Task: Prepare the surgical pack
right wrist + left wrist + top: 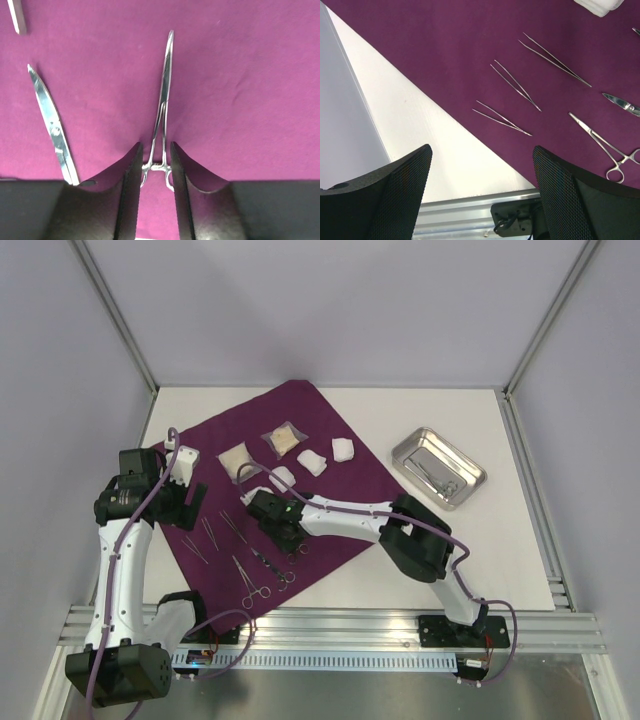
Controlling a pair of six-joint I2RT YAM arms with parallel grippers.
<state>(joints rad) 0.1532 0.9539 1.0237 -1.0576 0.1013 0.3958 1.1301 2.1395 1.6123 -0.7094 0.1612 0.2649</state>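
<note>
The dark-purple cloth (330,440) lies spread as a diamond on the table. In the right wrist view my right gripper (153,160) is down on the cloth, its fingers (127,200) part open astride the ring handles of thin steel forceps (163,100) that point away from it. Steel scissors (52,130) lie just to the left. White gauze pads (314,462) and two tan packets (235,459) sit further back on the cloth. The shiny steel tray (437,468) stands off the cloth to the right. My left gripper (482,165) hovers open over the cloth's left edge, holding nothing.
Three thin tweezers (516,85) and another ring-handled forceps (597,142) lie on the cloth ahead of the left gripper. Bare white table (435,145) and the aluminium front rail (330,625) run below the cloth. Frame posts stand at the back corners.
</note>
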